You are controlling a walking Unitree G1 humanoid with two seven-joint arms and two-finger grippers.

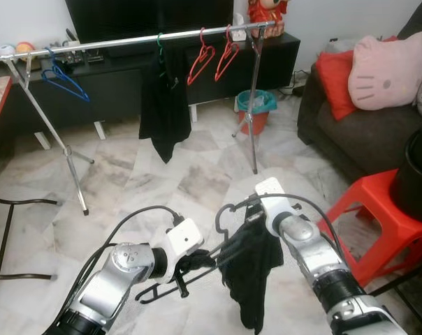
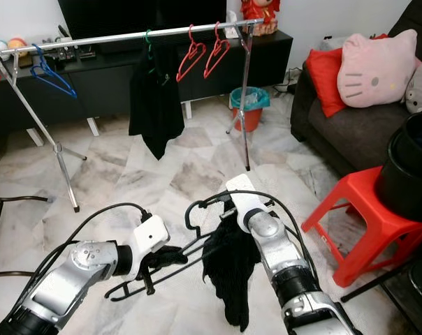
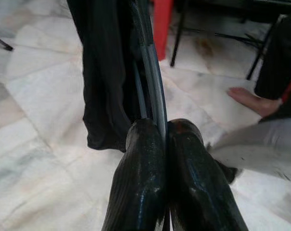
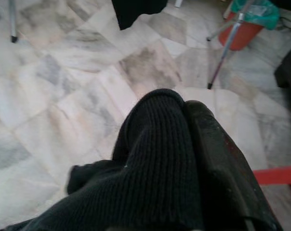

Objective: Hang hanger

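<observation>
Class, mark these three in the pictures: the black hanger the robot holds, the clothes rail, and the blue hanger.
black hanger (image 1: 223,213), left eye view, on its hook.
clothes rail (image 1: 127,42), left eye view, on the horizontal silver bar.
blue hanger (image 1: 63,80), left eye view, on its shoulder wire.

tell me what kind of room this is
Most likely a home living room: a dark sofa with a pink cat-face cushion, a low black TV cabinet, and a clothes rail on the marble floor.
</observation>
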